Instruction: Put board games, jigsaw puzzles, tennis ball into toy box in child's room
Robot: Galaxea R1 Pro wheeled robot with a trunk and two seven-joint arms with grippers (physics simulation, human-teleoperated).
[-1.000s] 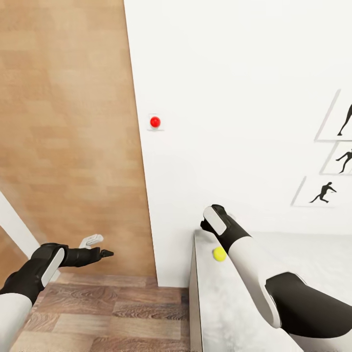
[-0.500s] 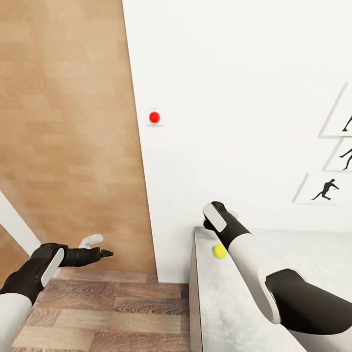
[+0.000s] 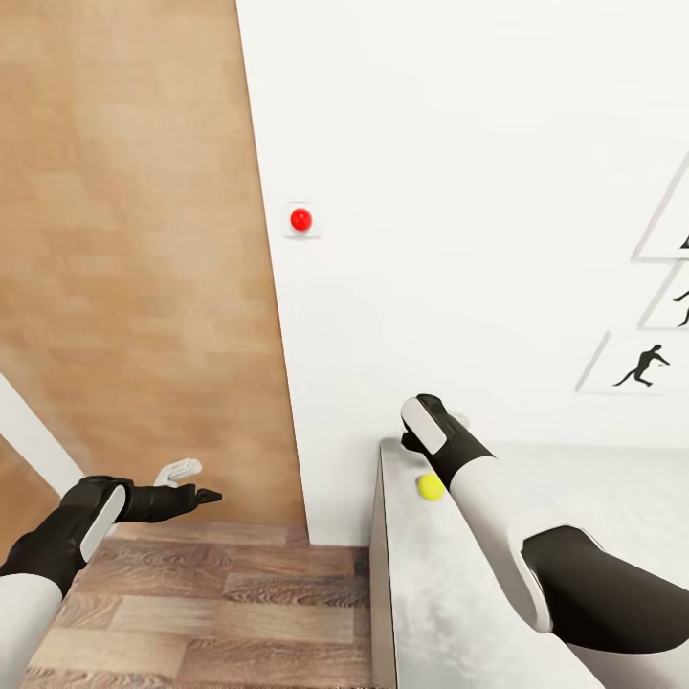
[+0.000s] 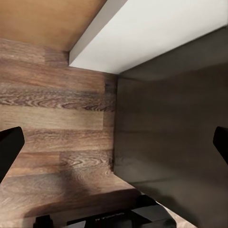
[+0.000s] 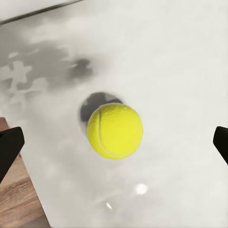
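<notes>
Yellow-green, the tennis ball (image 5: 115, 131) lies loose on the pale bench (image 3: 450, 593), near its corner by the wall, just beside the right arm. The right gripper (image 5: 114, 142) hangs over it with fingers (image 5: 9, 147) spread wide on either side, holding nothing, so the ball is not yet picked up. How close they are is hard to judge. The left gripper (image 3: 191, 483) waits open and empty over the wood floor (image 3: 191, 612). The bench edge lies close beside the ball; a nudge could roll it off.
</notes>
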